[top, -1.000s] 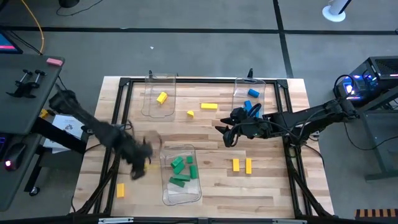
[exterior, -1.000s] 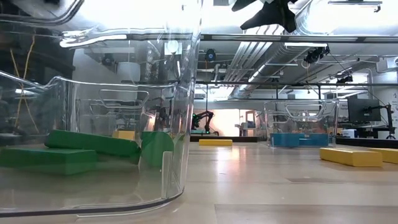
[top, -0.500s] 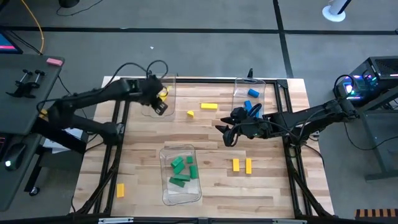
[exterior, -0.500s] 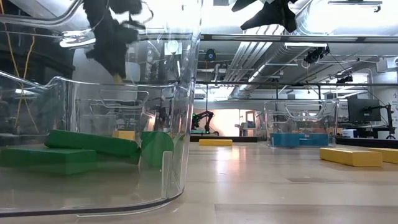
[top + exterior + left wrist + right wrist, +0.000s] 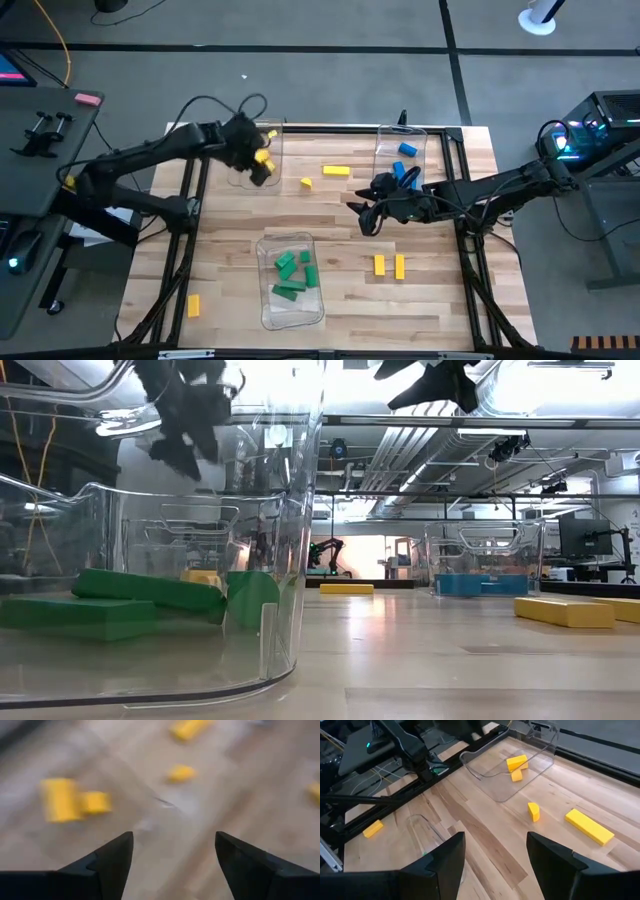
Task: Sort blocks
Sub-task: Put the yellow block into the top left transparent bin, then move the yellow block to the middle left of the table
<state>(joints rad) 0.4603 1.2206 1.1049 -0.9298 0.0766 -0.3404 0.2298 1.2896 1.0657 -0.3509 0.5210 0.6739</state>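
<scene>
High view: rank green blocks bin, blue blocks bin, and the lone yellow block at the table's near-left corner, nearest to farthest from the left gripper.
From the left gripper, over the far-left bin:
1. Green blocks bin, middle of the near side.
2. Lone yellow block, near-left corner.
3. Blue blocks bin, far right.
The last two are close; the order is tentative.

table (image 5: pixel 340 225): you've got pale wood planks, smooth, slight sheen
bins (image 5: pixel 292 300): clear glossy plastic
blocks (image 5: pixel 336 171): matt solid-coloured, smooth
table frame (image 5: pixel 470 270): dark metal, matt
</scene>
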